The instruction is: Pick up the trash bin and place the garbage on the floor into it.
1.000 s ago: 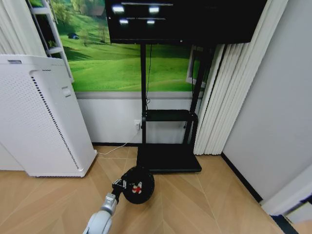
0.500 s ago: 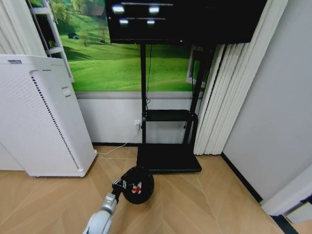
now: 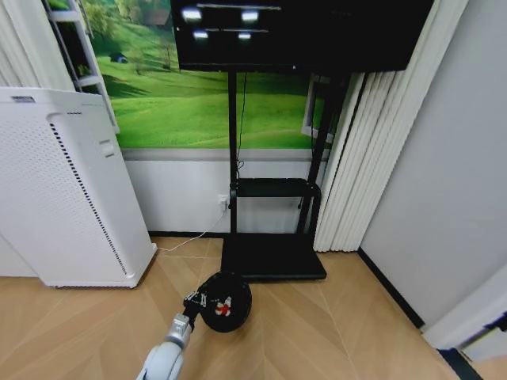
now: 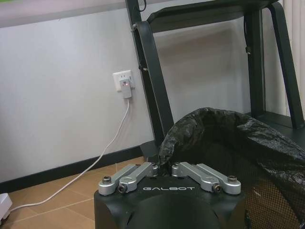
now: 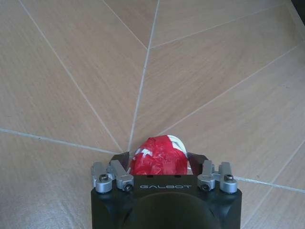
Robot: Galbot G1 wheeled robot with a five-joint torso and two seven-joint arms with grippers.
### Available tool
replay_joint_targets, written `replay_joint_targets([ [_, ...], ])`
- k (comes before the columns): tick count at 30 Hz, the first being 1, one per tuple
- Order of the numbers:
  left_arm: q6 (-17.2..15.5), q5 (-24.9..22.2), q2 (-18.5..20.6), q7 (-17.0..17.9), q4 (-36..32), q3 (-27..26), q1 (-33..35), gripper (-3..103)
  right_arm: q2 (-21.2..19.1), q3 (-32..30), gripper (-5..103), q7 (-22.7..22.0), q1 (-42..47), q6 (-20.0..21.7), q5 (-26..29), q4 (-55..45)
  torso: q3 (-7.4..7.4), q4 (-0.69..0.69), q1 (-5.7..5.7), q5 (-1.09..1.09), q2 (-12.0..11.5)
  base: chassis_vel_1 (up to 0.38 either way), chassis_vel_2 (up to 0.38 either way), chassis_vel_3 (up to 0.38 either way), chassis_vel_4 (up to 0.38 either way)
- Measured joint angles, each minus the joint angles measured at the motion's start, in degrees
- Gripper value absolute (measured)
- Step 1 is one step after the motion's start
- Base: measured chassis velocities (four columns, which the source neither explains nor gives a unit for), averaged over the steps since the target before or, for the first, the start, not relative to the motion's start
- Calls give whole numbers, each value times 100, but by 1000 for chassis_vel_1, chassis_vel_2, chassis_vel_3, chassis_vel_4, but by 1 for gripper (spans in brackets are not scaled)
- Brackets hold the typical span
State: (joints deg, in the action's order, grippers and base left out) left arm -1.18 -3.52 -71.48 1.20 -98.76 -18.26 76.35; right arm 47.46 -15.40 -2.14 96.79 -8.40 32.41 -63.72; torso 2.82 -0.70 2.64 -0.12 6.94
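On wood floor, left end effector (image 3: 192, 300) grips black-lined trash bin (image 3: 223, 302); right end effector (image 5: 162, 160) is closing around crumpled red-white garbage (image 5: 159, 156).

The small black round trash bin (image 3: 224, 301) sat on the wooden floor (image 3: 333, 332), right of the tall white perforated appliance (image 3: 63, 190), before the black TV stand (image 3: 273, 257).

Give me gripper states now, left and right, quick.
Left gripper: shut on the trash bin, pinching its bag-lined rim.
Right gripper: closing around the garbage, a crumpled red-and-white piece, above the wood floor.
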Motion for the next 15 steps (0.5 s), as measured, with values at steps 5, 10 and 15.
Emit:
replay_joint_targets([
  [5, 17, 0, 26, 1, 4, -28, 25, 7, 11, 79, 60, 78, -65, -40, -5, 46, 0, -1, 0, 1, 1, 0, 0, 0, 0],
  [10, 34, -1, 27, 3, 10, -39, 34, 7, 12, 101, 51, 92, -77, -58, -10, 53, 0, 2, 0, 11, 1, 0, 0, 0, 0],
  [15, 44, 9, 6, 7, 14, -20, 39, 7, 14, 70, 51, 95, -52, -75, -30, 62, 0, 4, 0, 15, 0, 0, 0, 0, 0],
])
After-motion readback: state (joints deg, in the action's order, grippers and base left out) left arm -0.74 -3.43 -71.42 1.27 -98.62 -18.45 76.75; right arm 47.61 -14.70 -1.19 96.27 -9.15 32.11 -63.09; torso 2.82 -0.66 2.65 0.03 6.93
